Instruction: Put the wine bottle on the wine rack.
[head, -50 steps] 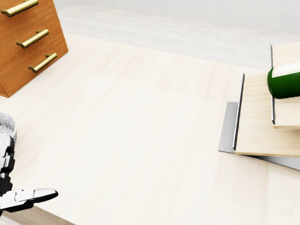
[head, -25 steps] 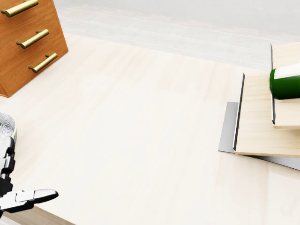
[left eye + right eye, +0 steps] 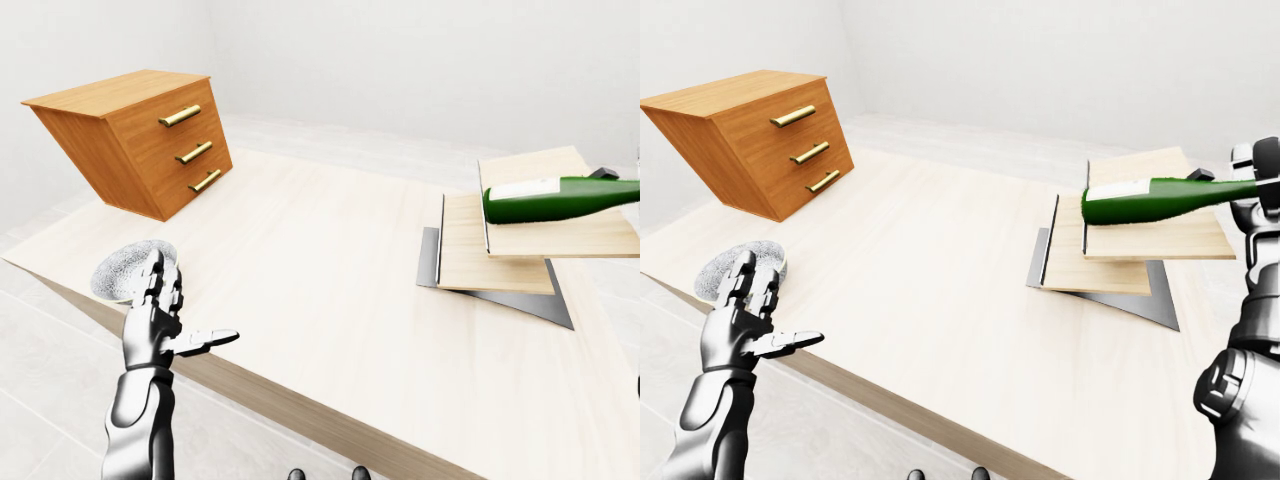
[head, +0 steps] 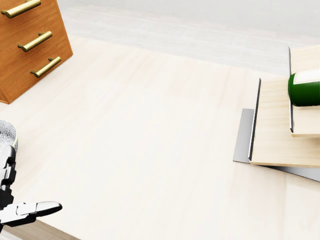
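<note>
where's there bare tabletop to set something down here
The widest bare patch of the table lies between the wooden drawer chest and the stepped wine rack. Crowded spots: the rack's boards under the wine bottle, and the near-left edge by the left hand and a speckled bowl.

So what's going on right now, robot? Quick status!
Right hand at the wine bottle neck, grip unclear. Bottle lies horizontal over the stepped wine rack. Left hand open, empty, at the table edge. Nothing in the way.
</note>
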